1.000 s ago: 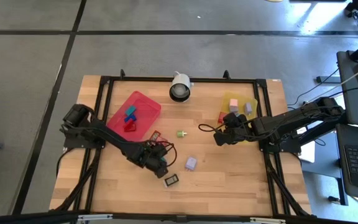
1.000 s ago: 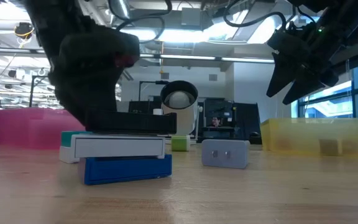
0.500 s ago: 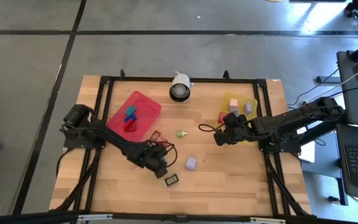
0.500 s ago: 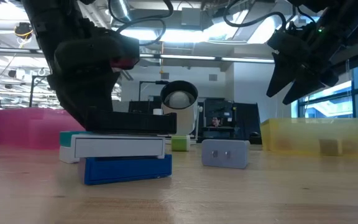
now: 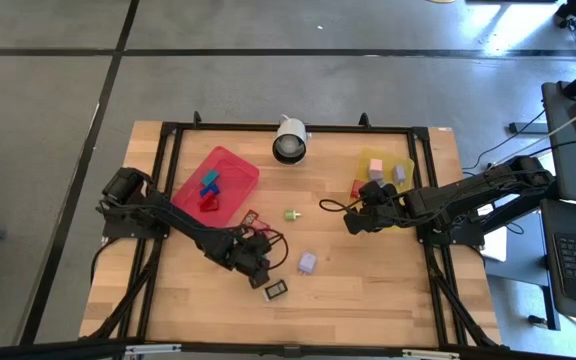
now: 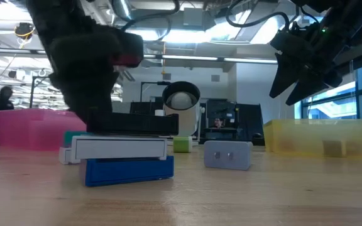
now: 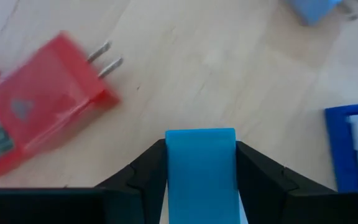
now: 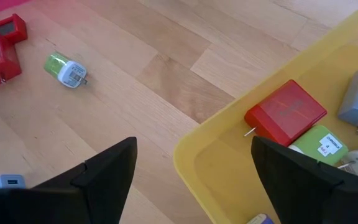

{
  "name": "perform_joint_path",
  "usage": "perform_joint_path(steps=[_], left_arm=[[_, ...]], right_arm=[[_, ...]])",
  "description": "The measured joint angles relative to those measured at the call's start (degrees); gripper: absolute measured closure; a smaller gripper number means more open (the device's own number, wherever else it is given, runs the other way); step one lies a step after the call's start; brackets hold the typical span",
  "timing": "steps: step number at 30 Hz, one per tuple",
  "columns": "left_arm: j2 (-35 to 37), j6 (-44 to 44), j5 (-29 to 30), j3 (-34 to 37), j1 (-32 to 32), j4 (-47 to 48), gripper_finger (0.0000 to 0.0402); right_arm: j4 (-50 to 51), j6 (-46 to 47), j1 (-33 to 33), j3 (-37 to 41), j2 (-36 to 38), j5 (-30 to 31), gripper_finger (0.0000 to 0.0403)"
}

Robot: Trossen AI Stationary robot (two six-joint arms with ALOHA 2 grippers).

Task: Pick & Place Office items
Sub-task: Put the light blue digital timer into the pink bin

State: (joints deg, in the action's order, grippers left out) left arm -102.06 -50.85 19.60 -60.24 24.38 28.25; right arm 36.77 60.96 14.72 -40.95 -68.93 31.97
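You're working on a light wooden table over grey concrete floor, with an office room behind. Since a second ago your left gripper has narrowed onto a light-blue blocky plastic piece mid-table beside the red plastic plug adapter. Your right gripper hangs wide, unchanged, at the yellow plastic tray.
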Motion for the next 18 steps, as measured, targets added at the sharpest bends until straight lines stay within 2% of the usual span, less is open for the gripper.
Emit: perform_joint_path(steps=[5,9,13,18], left_arm=[[0.26,7.45,3.13,-2.86,-0.19,0.36,0.0243],[1.46,11.42,8.04,-4.72,-1.49,2.06,0.0246],[4.01,12.48,15.89,-5.39,-3.39,9.9,0.0242],[9.37,4.38,25.55,-5.39,-7.17,26.06,0.0238]], right_arm=[[0.0,0.0,-0.01,0.0,0.0,-0.02,0.0085],[-0.05,0.01,-0.02,0.0,0.0,-0.02,0.0085],[-0.4,-0.01,0.0,0.0,0.0,-0.01,0.0085],[-0.83,-0.01,0.0,-0.02,0.0,-0.04,0.0085]])
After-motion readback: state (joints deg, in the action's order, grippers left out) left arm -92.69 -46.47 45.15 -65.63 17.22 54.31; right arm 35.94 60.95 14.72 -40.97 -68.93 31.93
